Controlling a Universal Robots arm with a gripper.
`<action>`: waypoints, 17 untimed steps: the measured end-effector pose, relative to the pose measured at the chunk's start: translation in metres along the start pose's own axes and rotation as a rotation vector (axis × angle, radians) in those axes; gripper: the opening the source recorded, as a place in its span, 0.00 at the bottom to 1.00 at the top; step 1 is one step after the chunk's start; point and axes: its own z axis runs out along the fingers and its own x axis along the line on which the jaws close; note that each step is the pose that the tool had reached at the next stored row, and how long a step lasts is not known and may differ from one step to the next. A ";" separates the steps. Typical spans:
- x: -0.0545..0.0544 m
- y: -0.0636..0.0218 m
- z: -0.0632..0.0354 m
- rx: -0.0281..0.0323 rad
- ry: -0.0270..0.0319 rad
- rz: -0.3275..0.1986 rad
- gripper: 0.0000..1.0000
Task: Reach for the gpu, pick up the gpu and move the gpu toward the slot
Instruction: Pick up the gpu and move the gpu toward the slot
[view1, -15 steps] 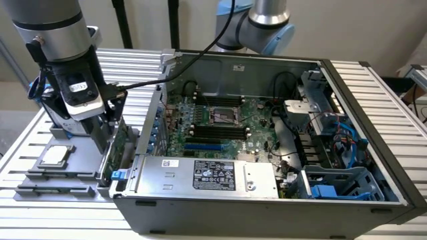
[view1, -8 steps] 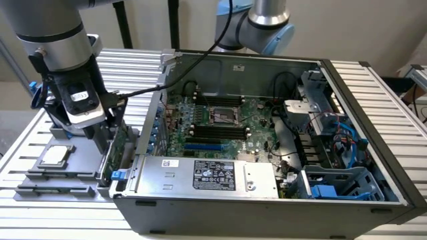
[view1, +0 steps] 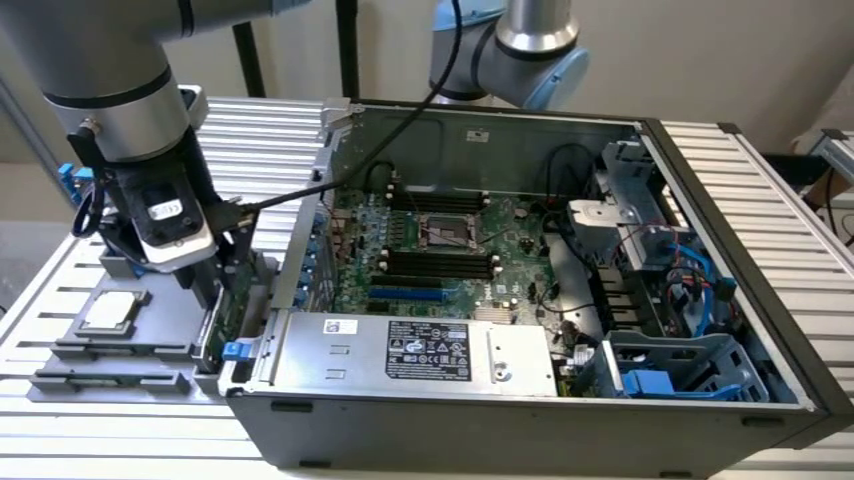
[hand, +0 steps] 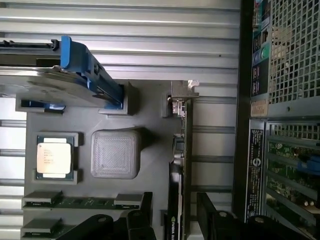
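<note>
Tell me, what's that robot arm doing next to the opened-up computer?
A robot arm holds its gripper low over a gray tray beside the open computer case. The gpu stands on edge in that tray. The jaws are open on either side of it and have not closed on it. A silver chip sits in the tray too.

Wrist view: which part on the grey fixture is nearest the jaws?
The gpu, the slim green card standing on edge, running between the open jaws. The square chip and the blue-railed hard drive sit farther off.
</note>
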 end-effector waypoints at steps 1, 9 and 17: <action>0.000 0.0000 0.0019 0.0000 -0.0015 0.000 0.48; 0.000 0.0000 0.0164 0.0002 -0.0074 0.000 0.48; 0.000 0.0011 0.0293 0.0007 -0.0135 0.000 0.48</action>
